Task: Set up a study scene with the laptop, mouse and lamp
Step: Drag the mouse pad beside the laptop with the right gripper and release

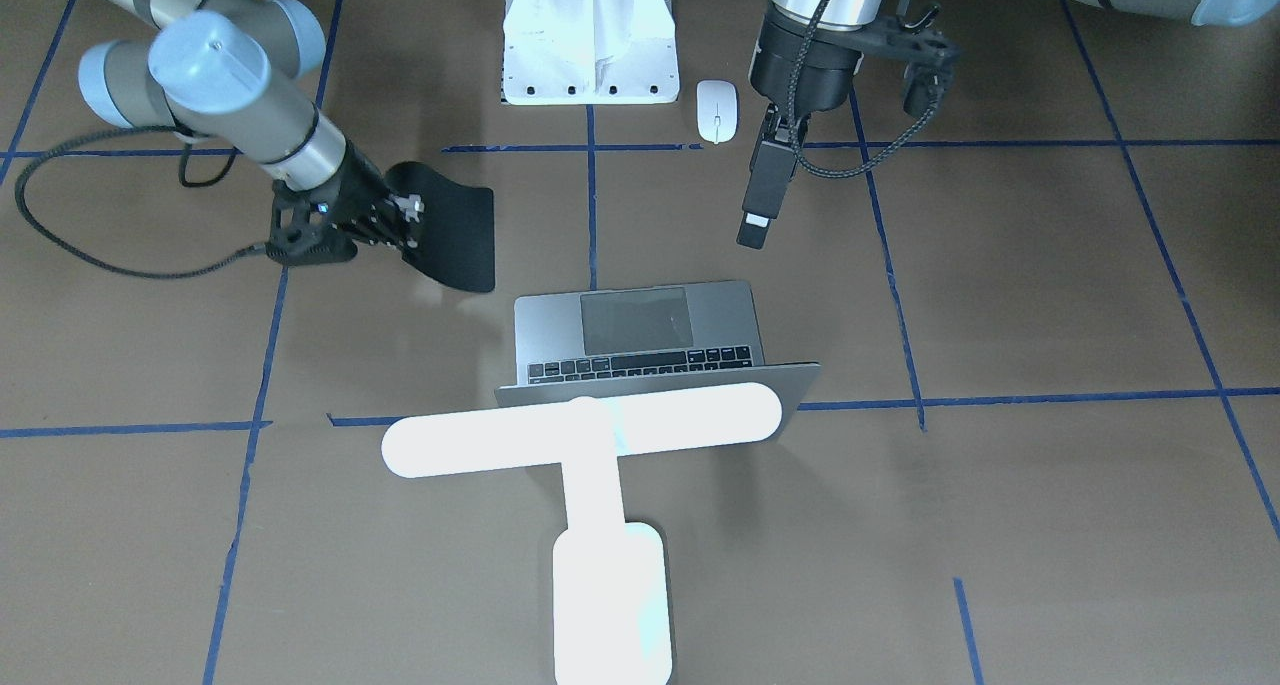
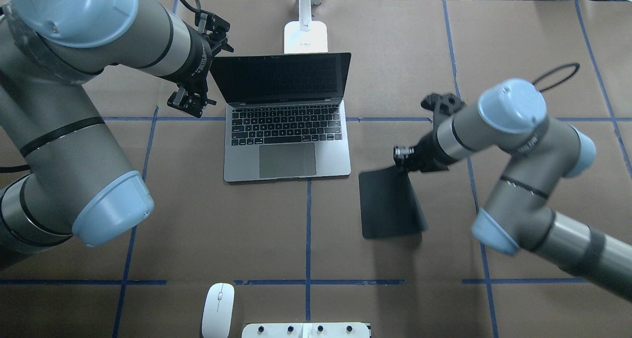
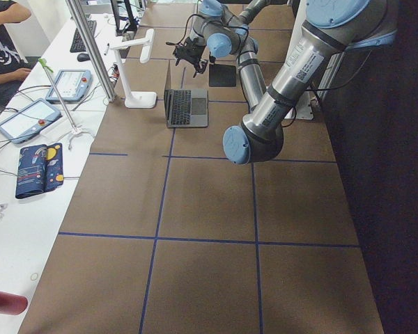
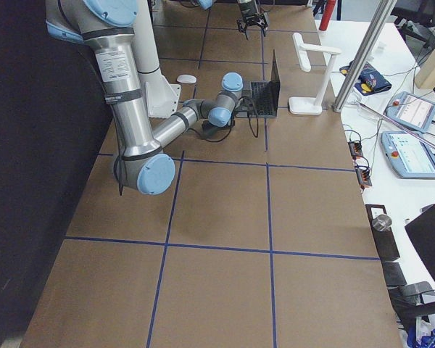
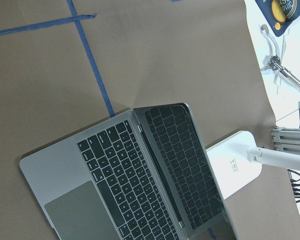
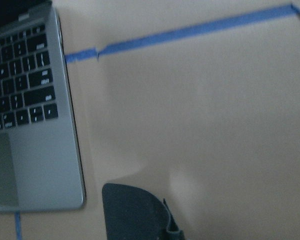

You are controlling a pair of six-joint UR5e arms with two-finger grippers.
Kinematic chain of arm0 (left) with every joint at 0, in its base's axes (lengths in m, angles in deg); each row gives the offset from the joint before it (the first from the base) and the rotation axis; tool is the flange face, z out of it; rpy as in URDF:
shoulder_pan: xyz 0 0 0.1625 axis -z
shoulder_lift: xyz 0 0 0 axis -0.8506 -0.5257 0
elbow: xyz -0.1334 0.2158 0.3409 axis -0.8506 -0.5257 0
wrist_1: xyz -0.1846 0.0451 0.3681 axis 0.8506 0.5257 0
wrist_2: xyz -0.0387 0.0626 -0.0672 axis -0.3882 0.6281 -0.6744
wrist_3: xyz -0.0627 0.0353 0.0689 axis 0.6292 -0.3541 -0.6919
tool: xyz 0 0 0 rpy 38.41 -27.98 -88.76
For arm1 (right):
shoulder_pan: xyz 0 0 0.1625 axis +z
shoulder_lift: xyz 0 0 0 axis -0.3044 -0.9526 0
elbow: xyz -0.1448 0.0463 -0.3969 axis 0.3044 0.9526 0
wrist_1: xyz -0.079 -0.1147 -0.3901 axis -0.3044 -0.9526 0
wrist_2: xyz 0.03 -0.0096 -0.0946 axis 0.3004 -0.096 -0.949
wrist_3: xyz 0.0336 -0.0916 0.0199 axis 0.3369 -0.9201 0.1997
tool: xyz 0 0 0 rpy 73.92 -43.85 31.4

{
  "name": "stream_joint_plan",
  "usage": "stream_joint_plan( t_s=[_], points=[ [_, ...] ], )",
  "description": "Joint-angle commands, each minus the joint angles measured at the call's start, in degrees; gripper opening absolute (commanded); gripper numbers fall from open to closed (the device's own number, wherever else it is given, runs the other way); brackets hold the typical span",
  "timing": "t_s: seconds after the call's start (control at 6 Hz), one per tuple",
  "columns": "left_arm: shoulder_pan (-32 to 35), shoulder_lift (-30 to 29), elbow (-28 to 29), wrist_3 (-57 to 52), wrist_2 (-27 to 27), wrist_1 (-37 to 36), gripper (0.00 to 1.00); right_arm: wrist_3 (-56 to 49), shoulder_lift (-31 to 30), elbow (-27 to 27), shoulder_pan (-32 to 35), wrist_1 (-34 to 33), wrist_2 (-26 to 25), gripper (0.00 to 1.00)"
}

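Observation:
The open grey laptop [image 2: 287, 131] stands mid-table with its screen up; it also shows in the front view [image 1: 640, 335] and the left wrist view [image 5: 115, 175]. The glowing white lamp [image 1: 580, 430] stands behind it, with its base [image 2: 305, 37] on the table. The white mouse [image 2: 217, 311] lies near the robot pedestal, apart from both grippers. My left gripper [image 2: 191, 102] hovers beside the screen's left edge, empty and apparently open. My right gripper [image 2: 404, 169] is shut on a corner of a black mat [image 2: 390, 205], right of the laptop, with that edge curled up [image 1: 455, 225].
The white bolted robot pedestal [image 1: 590, 35] sits at the table's near edge beside the mouse. A black cable [image 1: 100, 255] loops from the right wrist over the table. Blue tape lines [image 2: 308, 229] cross the brown surface. A side bench with tablets [image 3: 63, 87] lies beyond the lamp.

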Motion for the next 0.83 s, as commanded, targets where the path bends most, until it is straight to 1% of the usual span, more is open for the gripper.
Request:
stream_joint_plan(
  t_s=[0.0,0.17,0.33,0.5,0.67],
  points=[
    [0.00,0.02,-0.11,0.09,0.00,-0.01,1.00,-7.68,5.04,9.73,7.52,-1.05,0.91,0.00],
    [-0.09,-0.07,-0.20,0.09,0.00,-0.01,1.00,-10.59,5.13,12.72,10.52,-1.32,0.74,0.00],
    [-0.17,-0.16,-0.20,0.09,0.00,-0.01,1.00,-13.84,6.96,16.58,11.24,-1.49,-0.48,0.00],
    [-0.18,-0.33,-0.20,0.09,0.00,-0.01,1.00,-13.96,9.50,19.66,11.86,-1.49,-0.75,0.00],
    [-0.18,-0.51,-0.29,0.18,0.00,-0.01,1.00,-13.96,9.87,19.78,11.78,-1.41,-1.71,0.06]
  ],
)
